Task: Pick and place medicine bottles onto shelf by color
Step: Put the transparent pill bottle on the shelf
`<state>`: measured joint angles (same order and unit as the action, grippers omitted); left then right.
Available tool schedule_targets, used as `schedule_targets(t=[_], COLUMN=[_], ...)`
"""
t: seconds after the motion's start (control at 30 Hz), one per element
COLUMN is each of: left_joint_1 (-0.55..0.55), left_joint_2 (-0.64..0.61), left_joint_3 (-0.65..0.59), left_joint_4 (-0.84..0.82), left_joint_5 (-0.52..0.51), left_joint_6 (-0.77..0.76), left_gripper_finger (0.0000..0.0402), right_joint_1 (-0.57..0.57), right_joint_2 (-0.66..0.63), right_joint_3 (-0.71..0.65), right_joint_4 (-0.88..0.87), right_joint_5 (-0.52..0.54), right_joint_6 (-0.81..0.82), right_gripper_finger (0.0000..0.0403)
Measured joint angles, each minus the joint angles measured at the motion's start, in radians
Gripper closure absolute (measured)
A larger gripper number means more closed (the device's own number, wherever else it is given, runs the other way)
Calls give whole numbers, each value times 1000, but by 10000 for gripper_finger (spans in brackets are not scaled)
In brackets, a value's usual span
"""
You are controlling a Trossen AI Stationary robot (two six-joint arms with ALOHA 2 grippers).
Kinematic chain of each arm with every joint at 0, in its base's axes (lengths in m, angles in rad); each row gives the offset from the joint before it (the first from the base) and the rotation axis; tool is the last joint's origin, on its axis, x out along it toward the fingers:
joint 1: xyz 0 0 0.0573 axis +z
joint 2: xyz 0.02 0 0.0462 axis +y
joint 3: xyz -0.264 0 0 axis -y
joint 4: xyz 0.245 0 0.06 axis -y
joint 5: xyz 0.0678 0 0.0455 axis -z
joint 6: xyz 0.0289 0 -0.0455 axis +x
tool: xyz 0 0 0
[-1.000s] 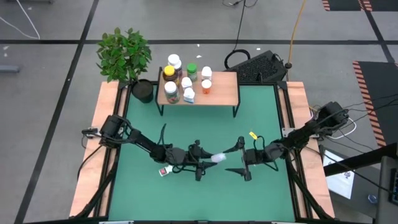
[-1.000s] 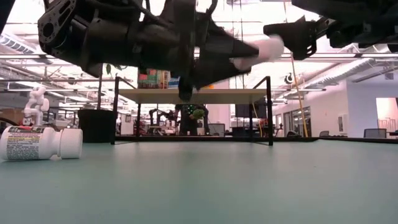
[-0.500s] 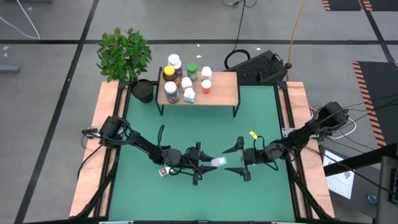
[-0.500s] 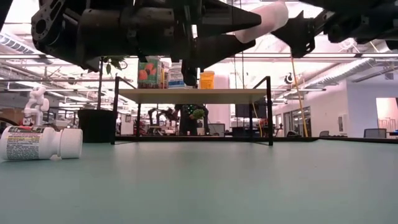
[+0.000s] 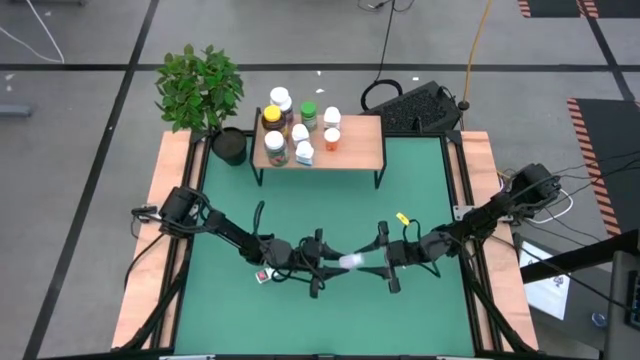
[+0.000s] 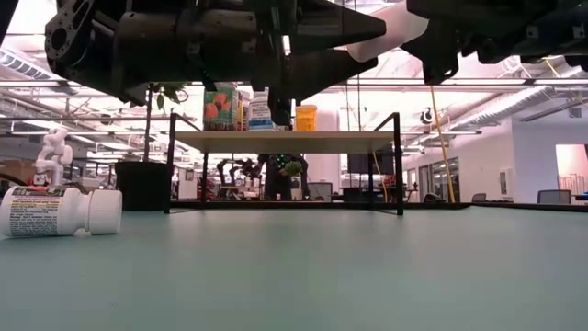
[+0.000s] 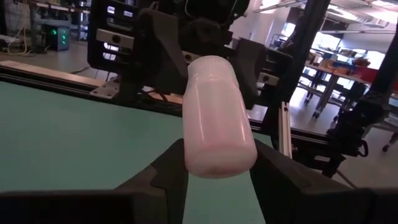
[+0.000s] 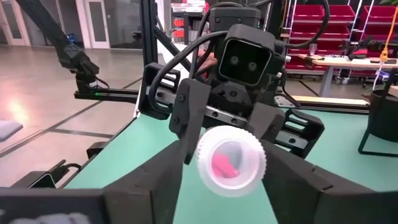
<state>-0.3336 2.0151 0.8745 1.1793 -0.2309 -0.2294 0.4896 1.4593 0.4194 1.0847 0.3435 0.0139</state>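
Note:
My left gripper (image 5: 333, 263) is shut on a white pill bottle (image 5: 350, 262) above the middle of the green table. The bottle's ribbed white cap (image 8: 230, 162) faces my right gripper (image 5: 380, 258), which is closing. Its fingers stand on either side of the cap end, and I cannot tell whether they touch it. Another white-capped bottle (image 6: 60, 211) lies on its side on the table. The wood-topped shelf (image 5: 358, 143) stands at the far edge with several bottles (image 5: 295, 125) upright on its left half. My left gripper pinches the bottle's body near its bottom end (image 7: 219, 158) between its two fingers. The fingers come level from the table's left and lie along the bottle. The bottle sticks out past the fingertips, roughly level, cap toward the table's right, lifted clear of the table.
A black plant pot (image 5: 228, 147) with a green plant stands left of the shelf. A small yellow piece (image 5: 405, 217) is fastened to my right arm. Wooden rails (image 5: 158, 240) run along the table's left and right sides.
My left gripper has risen a little with the white bottle and moved slightly toward the near edge. My right gripper has partly closed at the bottle's cap end.

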Motion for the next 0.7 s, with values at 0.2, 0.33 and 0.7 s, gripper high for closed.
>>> schedule_targets(t=[0.2, 0.33, 0.7], left_joint_1=[0, 0, 28], left_joint_2=[0, 0, -67], left_joint_3=[0, 0, 0], left_joint_4=[-1, -28, -371], left_joint_5=[3, -6, -11], left_joint_6=[-14, -44, -108], left_gripper_finger=[246, 220, 101], right_joint_1=[0, -12, -67], right_joint_2=[0, 0, -13], right_joint_3=[0, 0, 181], right_joint_4=[8, -11, -428], right_joint_5=[17, 40, 49], right_joint_6=[1, 20, 8], right_gripper_finger=[265, 273, 265])
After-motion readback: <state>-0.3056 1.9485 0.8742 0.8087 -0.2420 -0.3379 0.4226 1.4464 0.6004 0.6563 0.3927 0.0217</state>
